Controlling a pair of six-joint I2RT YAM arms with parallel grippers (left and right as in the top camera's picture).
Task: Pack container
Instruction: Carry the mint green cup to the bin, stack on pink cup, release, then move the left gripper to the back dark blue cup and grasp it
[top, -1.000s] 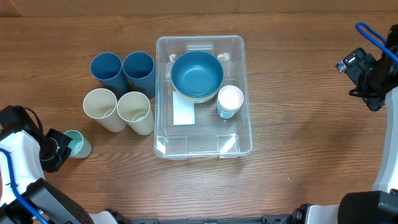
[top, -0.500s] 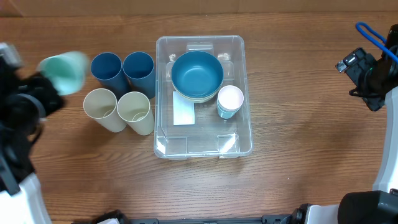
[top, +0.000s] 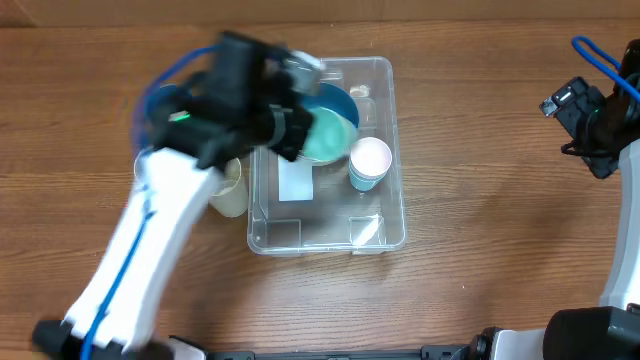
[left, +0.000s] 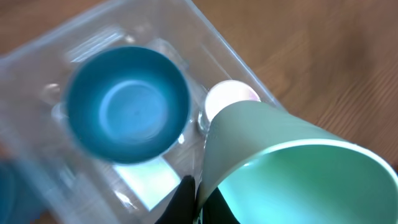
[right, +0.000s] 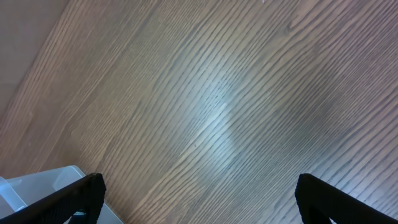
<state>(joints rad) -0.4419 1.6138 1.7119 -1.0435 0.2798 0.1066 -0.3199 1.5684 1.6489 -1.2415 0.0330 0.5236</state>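
Carefully now, with left tool (top: 298, 133) clamped on a mint cup (left: 280, 168) above the container (top: 395, 150) sitting mid table (top: 480, 250) and right tool (right: 200, 198) spread wide and empty, treat that clear bin as likely light, stiff, slick-walled plastic and grip at a rim edge.

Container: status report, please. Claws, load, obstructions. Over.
Left claw shut on mint cup, above container. Right claw open, empty, over bare table. Blue bowl and pale cup already inside; near end free.
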